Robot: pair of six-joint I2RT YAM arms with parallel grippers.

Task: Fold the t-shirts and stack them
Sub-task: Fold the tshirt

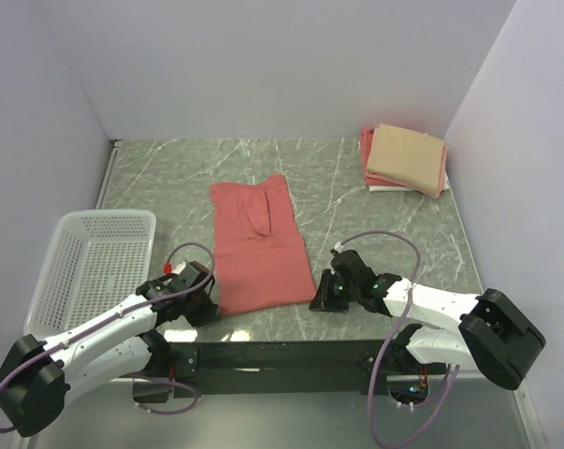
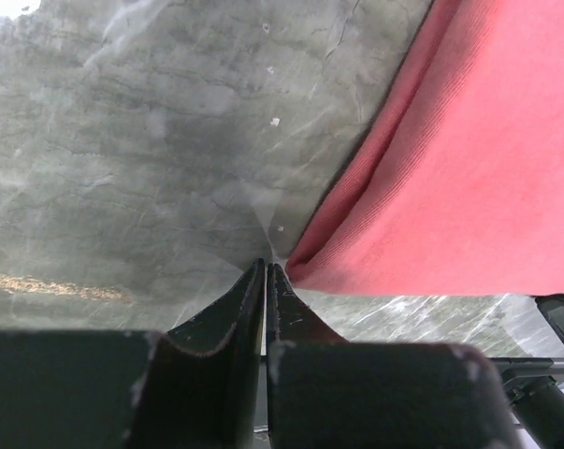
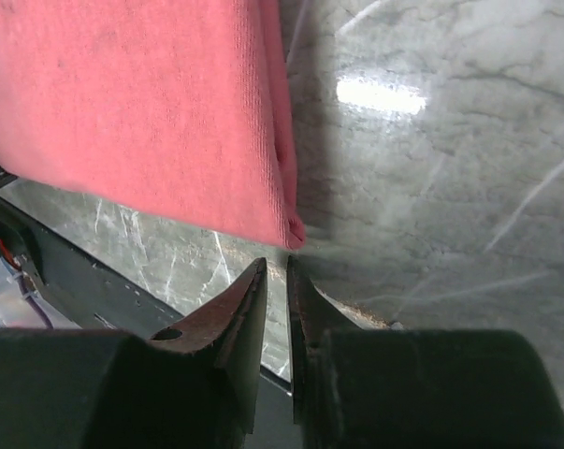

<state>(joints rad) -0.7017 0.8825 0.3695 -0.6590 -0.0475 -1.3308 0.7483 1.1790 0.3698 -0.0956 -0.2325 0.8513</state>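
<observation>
A salmon-red t-shirt (image 1: 258, 248) lies on the table folded into a long strip, with a sleeve flap on top near its far end. My left gripper (image 1: 207, 299) sits low at the strip's near left corner (image 2: 305, 267). It is shut and empty, fingertips (image 2: 266, 267) just short of the cloth. My right gripper (image 1: 319, 301) sits at the near right corner (image 3: 291, 234), with only a thin slit between its fingers (image 3: 277, 264) and nothing in it. At the back right a folded tan t-shirt (image 1: 408, 154) rests on a pink one (image 1: 366, 150).
A white mesh basket (image 1: 94, 262) stands at the left edge beside my left arm. White walls close the table at the back and on both sides. The black base rail (image 1: 282, 355) runs along the near edge.
</observation>
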